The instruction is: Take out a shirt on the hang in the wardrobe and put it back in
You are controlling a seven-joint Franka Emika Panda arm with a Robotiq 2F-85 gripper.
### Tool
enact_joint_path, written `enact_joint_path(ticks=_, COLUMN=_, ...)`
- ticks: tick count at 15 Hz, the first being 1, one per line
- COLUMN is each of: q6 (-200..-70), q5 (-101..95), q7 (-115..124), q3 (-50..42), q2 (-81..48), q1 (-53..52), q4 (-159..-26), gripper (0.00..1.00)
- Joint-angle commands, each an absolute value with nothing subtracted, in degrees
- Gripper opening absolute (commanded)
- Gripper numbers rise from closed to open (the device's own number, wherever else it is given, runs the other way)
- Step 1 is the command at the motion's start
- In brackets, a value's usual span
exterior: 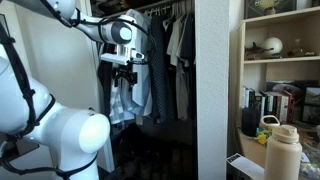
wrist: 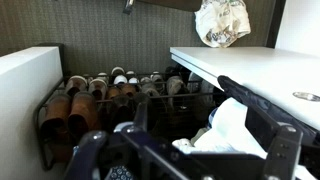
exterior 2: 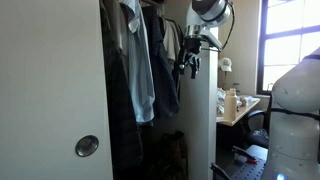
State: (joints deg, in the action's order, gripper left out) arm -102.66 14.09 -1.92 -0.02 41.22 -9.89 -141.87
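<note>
The wardrobe [exterior: 218, 90] has a dark interior, a rail of hanging shirts and a wide white side panel [exterior 2: 50, 80]. The dusty-blue shirt [exterior 2: 140, 65] hangs on the rail among darker clothes. My gripper [exterior: 125, 68] is at the wardrobe's open front, just under the rail, fingers pointing down; it also shows in an exterior view [exterior 2: 190, 60]. A pale white-blue shirt [exterior: 122, 100] hangs right below it. In the wrist view my gripper [wrist: 190, 120] has its fingers spread wide, with pale white-blue cloth [wrist: 228, 130] between them.
A shoe rack [wrist: 110, 95] full of shoes stands on the wardrobe floor. A dark dotted shirt and pale shirts [exterior: 180, 40] hang further along the rail. A light-wood bookshelf [exterior: 280, 60] with books and a tan bottle [exterior: 283, 150] stand beside the wardrobe. My base [exterior 2: 295, 100] is by a window.
</note>
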Motion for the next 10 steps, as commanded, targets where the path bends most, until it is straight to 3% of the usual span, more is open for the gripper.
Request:
enact_joint_path(ticks=1, q6=-102.31, q5=14.74, q7=-2.58, q3=0.94, q2=41.17, q1=-8.57, q4=-141.69, gripper=1.00)
enact_joint_path(ticks=10, q6=-94.44, q5=-1.76, q7=-4.04, q3=4.60, q2=38.58, q1=-6.72, q4=-121.11, gripper=1.00)
